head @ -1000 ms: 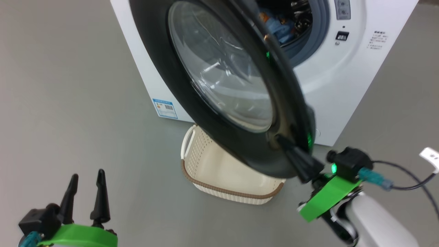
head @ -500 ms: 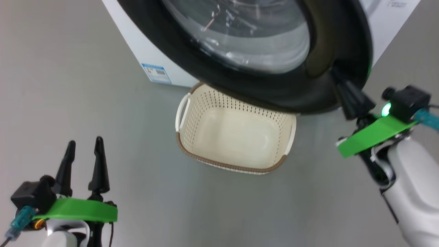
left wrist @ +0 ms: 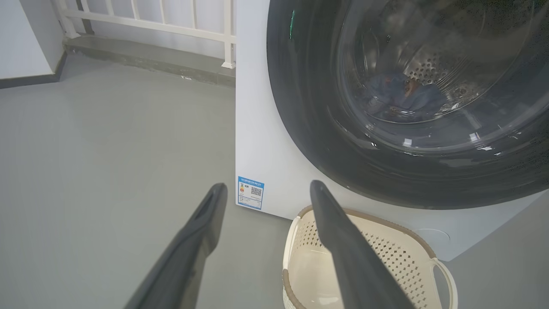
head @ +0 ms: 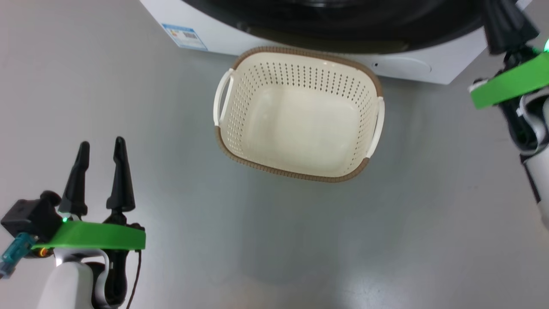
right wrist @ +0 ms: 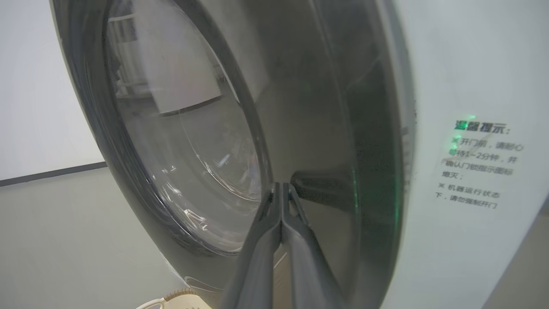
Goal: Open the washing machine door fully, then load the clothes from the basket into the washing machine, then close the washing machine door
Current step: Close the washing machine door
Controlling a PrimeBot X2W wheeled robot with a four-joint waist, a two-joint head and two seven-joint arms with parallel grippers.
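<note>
Right claw (right wrist: 281,185) pinched together at the round glossy black washing machine door (right wrist: 334,107); left claw (head: 101,141) spread, holding nothing.

The right wrist view puts the joined tips on the door's black ring, the door close against the big white boxy washing machine (left wrist: 257,107). Through the door's domed glass (left wrist: 386,43) the left wrist view gives soft light blue clothes (left wrist: 403,96) in the steel drum (left wrist: 437,71). The head view looks into the cream-white perforated plastic basket (head: 300,175), bottom bare, on the grey floor (head: 128,86) before the machine.
</note>
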